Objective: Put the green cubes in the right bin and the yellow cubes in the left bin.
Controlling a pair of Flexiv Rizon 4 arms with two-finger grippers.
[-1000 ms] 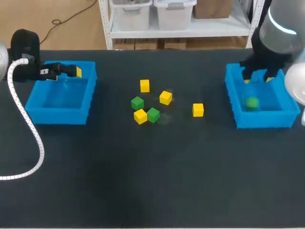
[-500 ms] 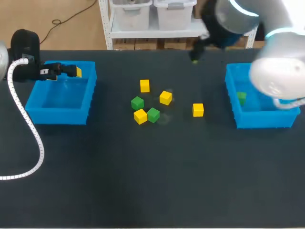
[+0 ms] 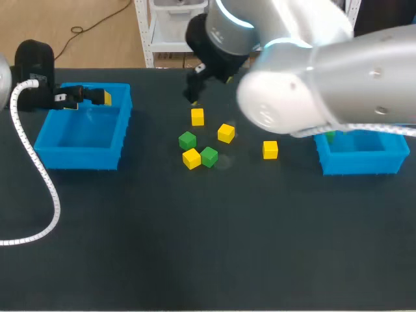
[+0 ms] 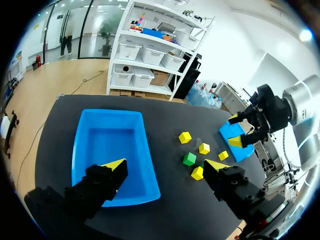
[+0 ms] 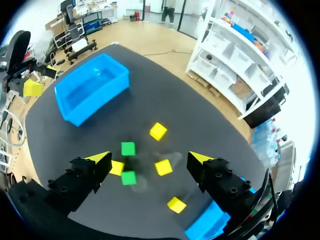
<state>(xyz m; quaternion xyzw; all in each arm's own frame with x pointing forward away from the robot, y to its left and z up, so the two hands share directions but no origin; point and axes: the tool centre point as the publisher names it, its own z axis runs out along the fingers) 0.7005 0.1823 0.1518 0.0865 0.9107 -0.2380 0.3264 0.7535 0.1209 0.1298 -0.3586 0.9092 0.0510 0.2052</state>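
Left end effector: fingers spread, nothing between them, hanging over the far rim of the left bin, which shows a bare blue floor in the left wrist view. Right arm comes in from the right and reaches past the middle of the counter. Right end effector: fingers spread wide, holding nothing, over the far side of the cube cluster. Six cubes loose on the counter between the bins. Far yellow cube lies just near of the right end effector. Middle yellow cube sits to its right and nearer. Left green cube is just near of the far yellow one. Near yellow cube and near green cube sit side by side, close enough that touching cannot be ruled out. Right yellow cube lies apart, toward the right bin. The right bin is partly hidden by the right arm; a binned green cube shows at its left wall.
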